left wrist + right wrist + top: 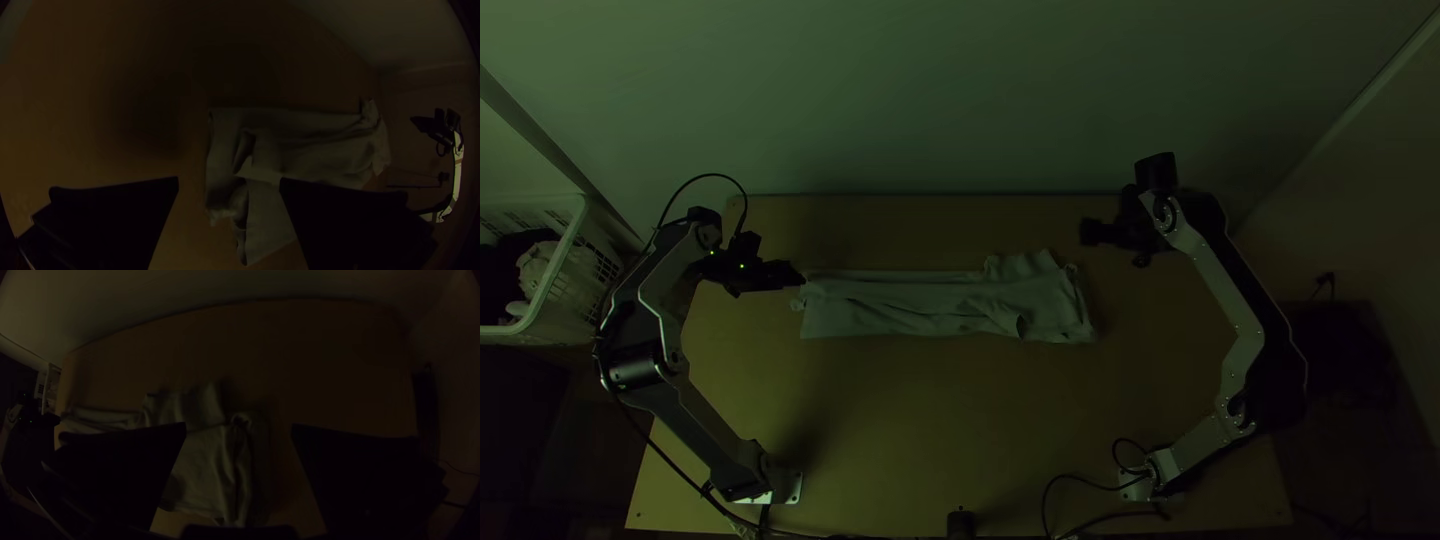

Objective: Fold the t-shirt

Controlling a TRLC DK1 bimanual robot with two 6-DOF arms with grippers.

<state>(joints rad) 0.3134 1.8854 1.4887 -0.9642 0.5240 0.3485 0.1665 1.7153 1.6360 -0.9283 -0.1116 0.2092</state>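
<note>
The pale t-shirt (910, 305) lies as a long, narrow folded strip across the middle of the table, wrinkled, with a bunched end and a small raised flap on the right. At its left end is my left gripper (792, 275); in the left wrist view that gripper (229, 182) stands open above the shirt (320, 150), its fingers wide apart. My right gripper (1092, 232) is beyond the shirt's right end, toward the far edge. In the right wrist view, the right gripper (239, 430) is open too, with the bunched end of the shirt (205, 470) between and below its fingers.
A white basket (555, 275) holding cloth stands beyond the table's left edge. A pale wall (960, 100) rises behind the far edge. Bare wood of the table (930, 420) lies between the shirt and the near edge, where a small dark object (961, 524) and cables sit.
</note>
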